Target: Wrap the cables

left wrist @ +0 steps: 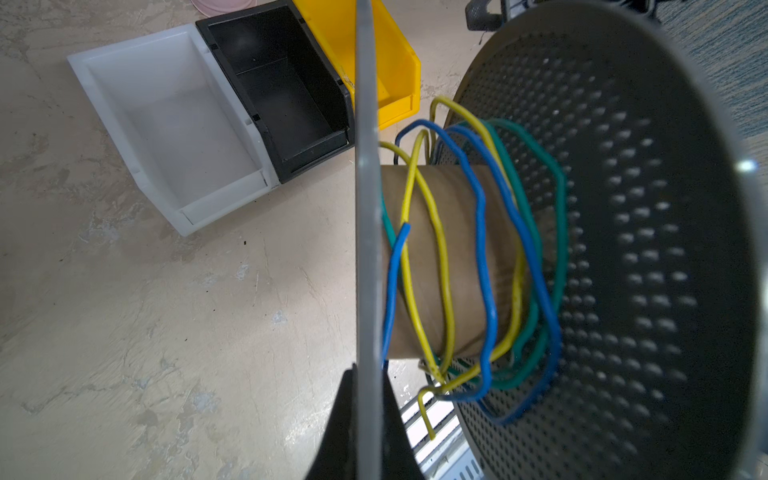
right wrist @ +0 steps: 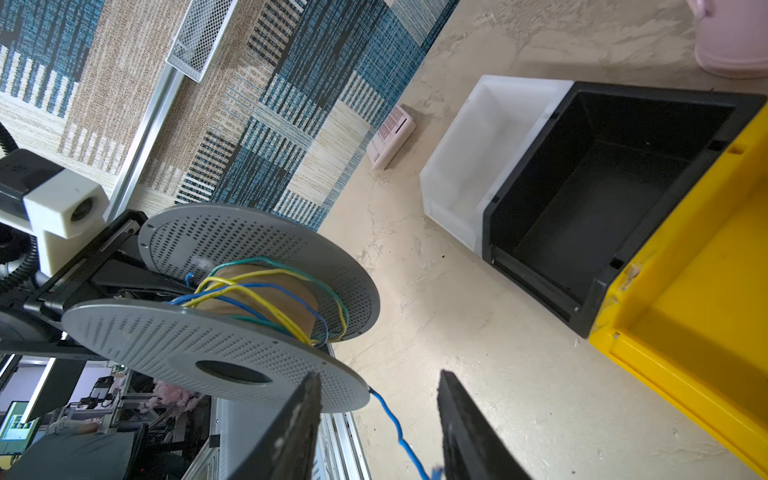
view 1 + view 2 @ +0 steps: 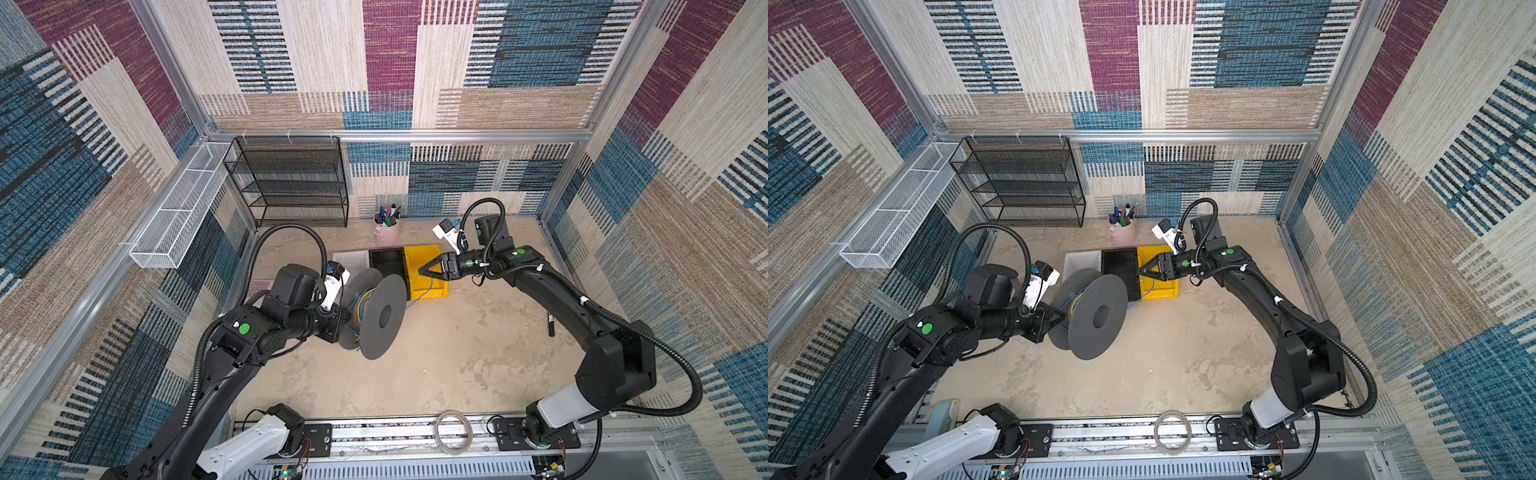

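A grey perforated spool (image 3: 382, 318) (image 3: 1096, 316) hangs tilted above the table. My left gripper (image 3: 343, 316) (image 1: 368, 415) is shut on the edge of its near flange (image 1: 368, 208). Blue, yellow and green cables (image 1: 482, 249) (image 2: 266, 291) lie in loose turns round the cardboard core. A loose blue cable end (image 3: 419, 299) (image 2: 399, 432) runs from the spool toward the yellow bin (image 3: 432, 257). My right gripper (image 3: 428, 270) (image 2: 378, 415) hovers over that bin. Its jaws stand apart, and the blue cable passes between them close to one finger (image 2: 461, 424).
White bin (image 3: 353, 259), black bin (image 3: 386, 262) and the yellow bin stand side by side behind the spool. A pink pen cup (image 3: 387, 230) and a black mesh shelf (image 3: 291, 183) are at the back. On the right lies a black marker (image 3: 550, 324), at the front a clear tubing ring (image 3: 454, 432).
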Robot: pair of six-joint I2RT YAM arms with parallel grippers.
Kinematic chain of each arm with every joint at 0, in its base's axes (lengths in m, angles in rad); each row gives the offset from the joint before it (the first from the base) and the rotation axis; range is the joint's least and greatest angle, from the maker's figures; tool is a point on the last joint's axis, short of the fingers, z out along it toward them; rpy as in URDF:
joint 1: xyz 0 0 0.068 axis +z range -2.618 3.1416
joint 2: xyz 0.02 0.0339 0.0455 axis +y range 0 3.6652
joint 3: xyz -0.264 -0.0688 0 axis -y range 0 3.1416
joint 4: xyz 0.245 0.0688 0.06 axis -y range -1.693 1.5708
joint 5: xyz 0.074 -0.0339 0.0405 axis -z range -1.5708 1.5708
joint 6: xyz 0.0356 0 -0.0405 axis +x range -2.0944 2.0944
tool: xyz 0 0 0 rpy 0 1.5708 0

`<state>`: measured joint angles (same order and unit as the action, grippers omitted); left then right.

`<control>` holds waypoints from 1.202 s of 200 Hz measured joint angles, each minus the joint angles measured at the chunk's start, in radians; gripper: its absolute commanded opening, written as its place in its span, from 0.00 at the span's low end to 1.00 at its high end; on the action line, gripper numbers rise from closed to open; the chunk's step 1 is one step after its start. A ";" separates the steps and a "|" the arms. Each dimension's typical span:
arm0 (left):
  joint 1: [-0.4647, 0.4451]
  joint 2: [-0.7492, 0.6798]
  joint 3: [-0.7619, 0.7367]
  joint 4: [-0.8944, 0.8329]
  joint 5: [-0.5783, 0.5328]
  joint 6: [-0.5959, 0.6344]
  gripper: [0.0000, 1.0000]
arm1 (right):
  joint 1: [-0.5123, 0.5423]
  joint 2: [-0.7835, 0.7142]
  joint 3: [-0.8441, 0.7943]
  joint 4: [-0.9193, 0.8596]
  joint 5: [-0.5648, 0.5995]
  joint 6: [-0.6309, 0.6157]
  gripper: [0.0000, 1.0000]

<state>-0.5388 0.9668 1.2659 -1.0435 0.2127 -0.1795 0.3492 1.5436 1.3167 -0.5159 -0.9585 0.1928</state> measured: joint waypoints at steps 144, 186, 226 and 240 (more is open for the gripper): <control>0.000 -0.005 0.000 0.000 -0.003 -0.001 0.00 | 0.000 -0.028 -0.024 -0.021 -0.012 0.007 0.00; 0.000 -0.004 0.000 0.001 -0.003 -0.001 0.00 | -0.001 -0.031 -0.010 -0.030 -0.015 0.018 0.00; 0.000 0.015 0.002 0.002 -0.003 -0.001 0.00 | 0.002 0.028 0.204 -0.066 0.055 0.023 0.00; 0.000 0.023 0.007 0.006 -0.007 -0.001 0.00 | 0.019 0.092 0.337 -0.092 0.084 0.027 0.00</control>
<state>-0.5385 0.9894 1.2728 -1.0374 0.2058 -0.1802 0.3683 1.6352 1.6535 -0.6083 -0.8742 0.2199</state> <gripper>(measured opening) 0.075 0.058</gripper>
